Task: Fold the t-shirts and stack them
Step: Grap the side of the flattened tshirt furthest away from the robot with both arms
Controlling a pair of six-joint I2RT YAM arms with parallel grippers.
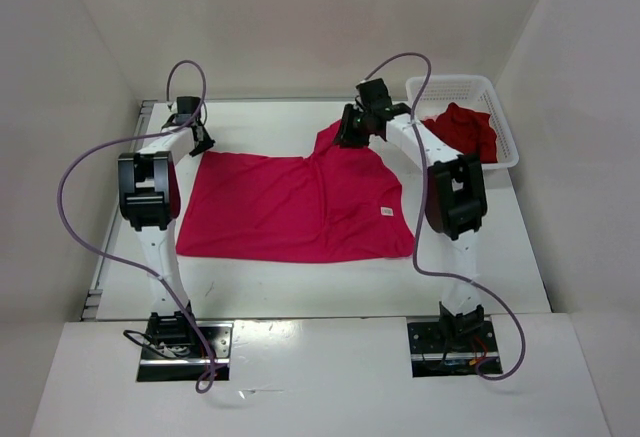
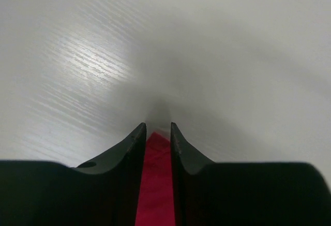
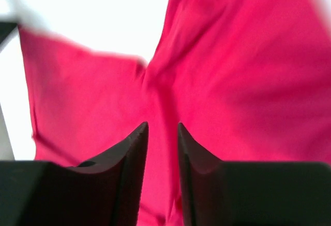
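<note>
White walls [image 1: 300,17] box in my white worktop [image 1: 300,282], with the magenta t-shirt [image 1: 290,207] spread flat mid-surface. A dark red t-shirt [image 1: 465,129] sits in the far-right basket [image 1: 470,85]. My right hand [image 1: 348,137] is spread above the cloth; my left hand [image 1: 201,141] straddles its corner, and I cannot tell if it pinches.

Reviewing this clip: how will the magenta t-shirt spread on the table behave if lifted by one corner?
Likely floppy: the magenta t-shirt lies flat with a soft fold at its far edge, so it should drape and sag. Probably light, being thin cloth. Pushed, it may bunch rather than slide whole across the table.
</note>
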